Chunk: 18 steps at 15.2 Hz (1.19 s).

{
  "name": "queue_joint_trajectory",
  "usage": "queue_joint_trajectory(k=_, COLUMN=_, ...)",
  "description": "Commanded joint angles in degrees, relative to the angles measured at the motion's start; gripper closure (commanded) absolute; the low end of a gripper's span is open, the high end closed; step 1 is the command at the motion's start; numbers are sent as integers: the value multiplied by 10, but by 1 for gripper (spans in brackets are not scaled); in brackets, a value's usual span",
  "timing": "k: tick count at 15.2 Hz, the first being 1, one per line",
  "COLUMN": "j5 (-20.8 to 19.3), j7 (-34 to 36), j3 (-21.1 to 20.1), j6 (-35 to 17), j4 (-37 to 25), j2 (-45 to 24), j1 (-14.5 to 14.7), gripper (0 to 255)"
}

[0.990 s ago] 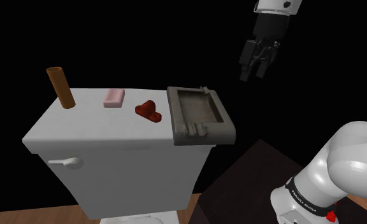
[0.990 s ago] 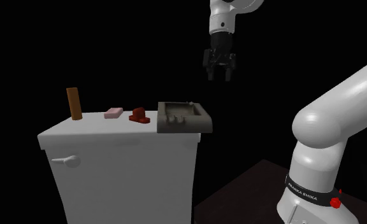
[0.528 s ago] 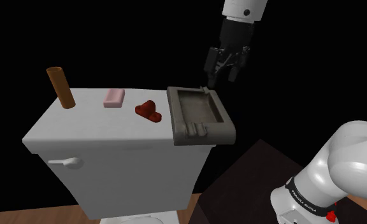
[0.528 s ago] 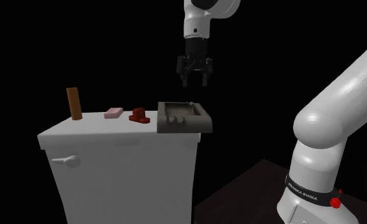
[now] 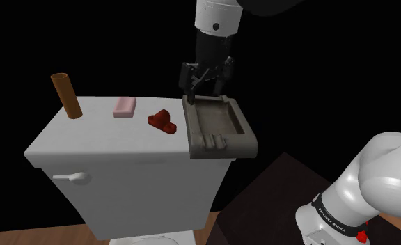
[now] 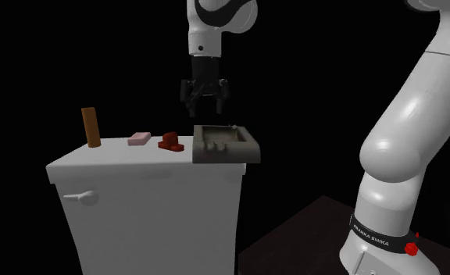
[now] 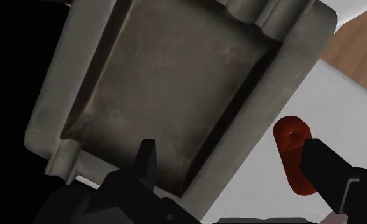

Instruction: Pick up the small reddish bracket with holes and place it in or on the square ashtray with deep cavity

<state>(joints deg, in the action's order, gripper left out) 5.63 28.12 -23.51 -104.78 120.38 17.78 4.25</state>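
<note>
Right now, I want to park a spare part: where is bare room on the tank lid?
The lid's front half, on the handle side of the tube, soap and bracket, is bare, as is the ashtray's hollow. It is tight between bracket and ashtray, with the open gripper above.

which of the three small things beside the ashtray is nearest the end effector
The dark red bracket, lying beside the grey ashtray under the open end effector. The pink block and the upright brown cylinder sit farther along the white tank lid.

Shoulder view overlooks the tank (image 5: 122,181); second exterior sits lower; wrist close over ashtray (image 7: 163,83).
</note>
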Motion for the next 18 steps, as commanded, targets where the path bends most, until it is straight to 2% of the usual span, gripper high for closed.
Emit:
queue_joint_trajectory(k=1, j5=-23, j7=34, j3=-25, j6=-20, j4=-27, j2=-43, j1=0, gripper=0)
queue_joint_trajectory(k=8, j5=-138, j7=151, j3=-86, j6=-42, j4=-145, j2=-197, j1=19, gripper=0)
queue_joint_trajectory(k=15, j5=-148, j7=158, j3=-82, j6=-93, j4=-105, j2=-210, j1=19, gripper=0)
queue_joint_trajectory(k=18, j5=-149, j7=159, j3=-82, j6=-97, j4=-102, j2=-211, j1=19, gripper=0)
